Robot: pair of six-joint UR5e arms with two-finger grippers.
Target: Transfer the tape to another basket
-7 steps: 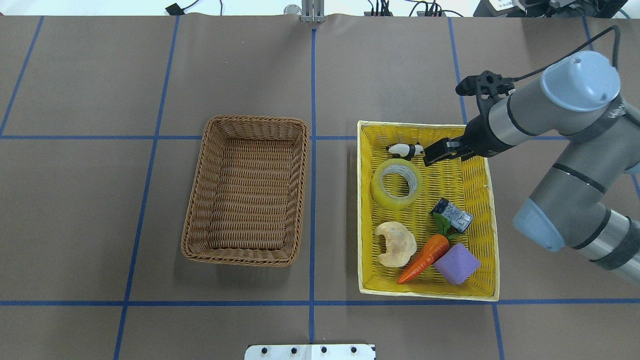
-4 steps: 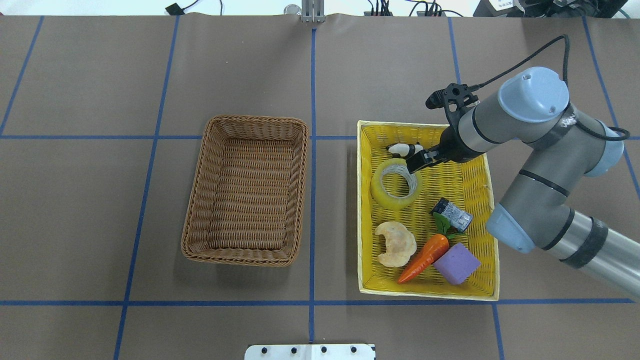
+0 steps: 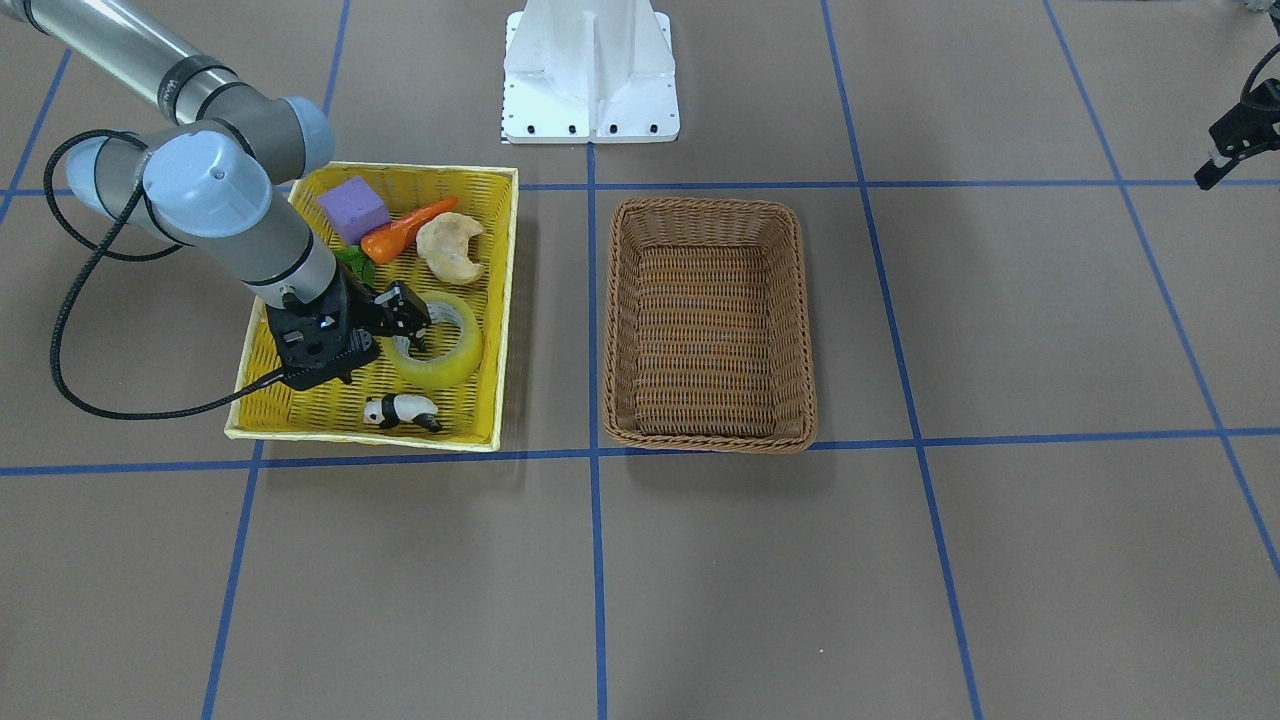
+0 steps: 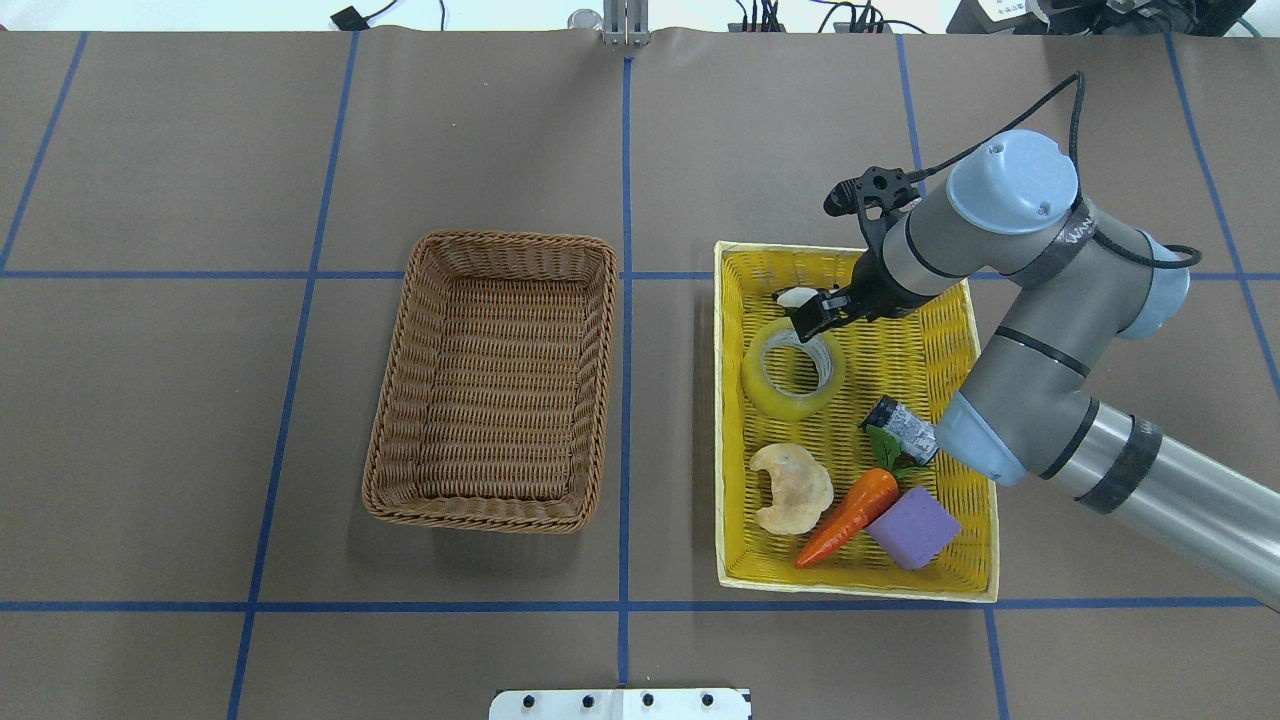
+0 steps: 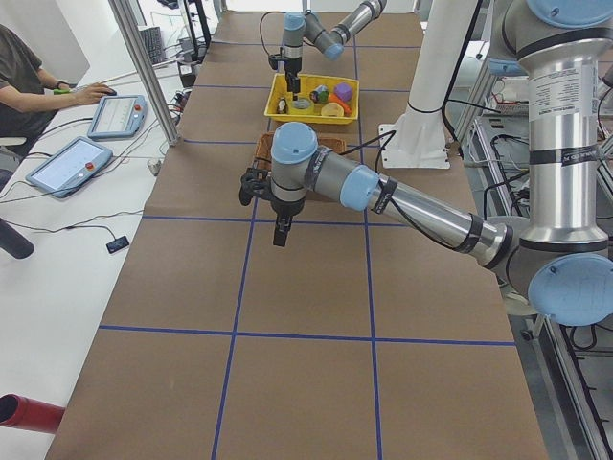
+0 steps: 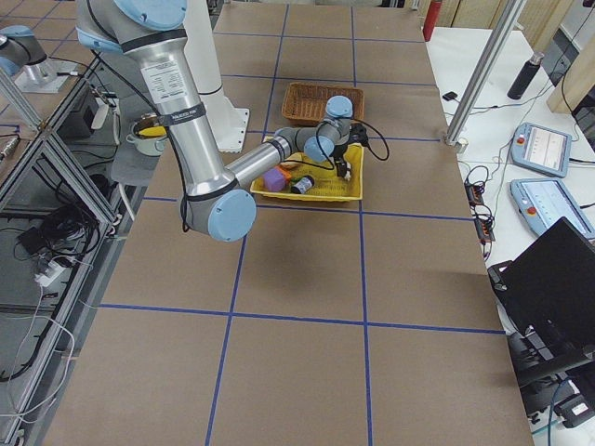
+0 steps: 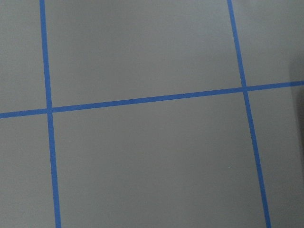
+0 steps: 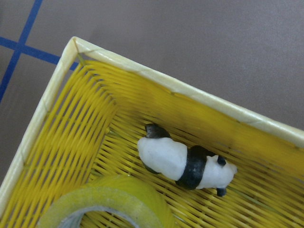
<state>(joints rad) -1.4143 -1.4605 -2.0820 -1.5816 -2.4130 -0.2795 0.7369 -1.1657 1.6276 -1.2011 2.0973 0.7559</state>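
Observation:
The tape (image 4: 770, 393) lies flat in the yellow tray (image 4: 727, 420), at its far left part. It also shows in the front view (image 3: 458, 362) and at the bottom of the right wrist view (image 8: 109, 204). My right gripper (image 4: 810, 320) hangs over the tape's far rim, its fingers apart and empty; the front view (image 3: 408, 318) shows it at the ring's edge. The brown wicker basket (image 4: 500, 245) stands empty to the left of the tray, to its right in the front view (image 3: 710, 210). My left gripper (image 5: 280, 230) hangs over bare table far to the left; it is empty, but I cannot tell whether it is open.
In the tray with the tape are a toy panda (image 4: 795, 296) right behind it, a bread piece (image 4: 790, 487), a carrot (image 4: 850, 515), a purple block (image 4: 912, 528) and a small grey cylinder (image 4: 905, 428). A strip of table separates tray and basket.
My right arm has swung left. Its gripper has come down beside the panda, at the tape's far rim. My left gripper has risen slightly; nothing else has moved.

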